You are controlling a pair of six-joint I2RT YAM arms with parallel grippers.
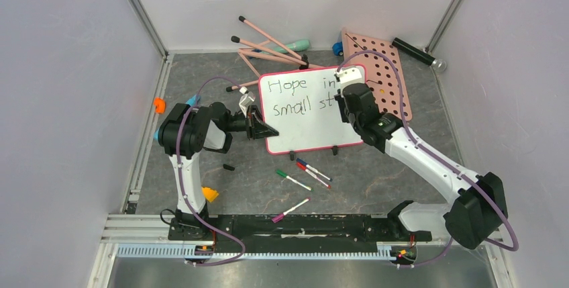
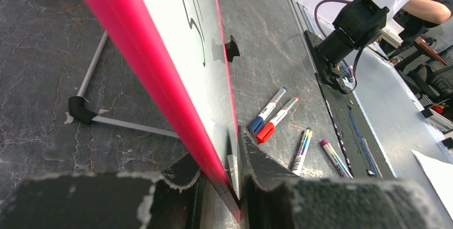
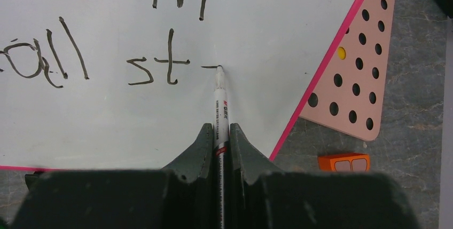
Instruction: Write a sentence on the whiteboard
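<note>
The whiteboard (image 1: 302, 117) with a pink-red rim lies mid-table, tilted. Black writing on it (image 1: 295, 93) reads "Hope in" and below "small st". My left gripper (image 1: 260, 129) is shut on the board's left edge; in the left wrist view the rim (image 2: 160, 74) runs between the fingers (image 2: 267, 170). My right gripper (image 1: 349, 90) is over the board's right side, shut on a white marker (image 3: 220, 106). The marker's tip touches the board at the end of a short dash right of "st" (image 3: 157, 69).
A pink panel with round holes (image 1: 386, 76) lies right of the board, an orange block (image 3: 344, 162) beside it. Several loose markers (image 1: 305, 174) lie in front of the board. Pink sticks (image 1: 268, 46) and a black cylinder (image 1: 416, 53) lie at the back.
</note>
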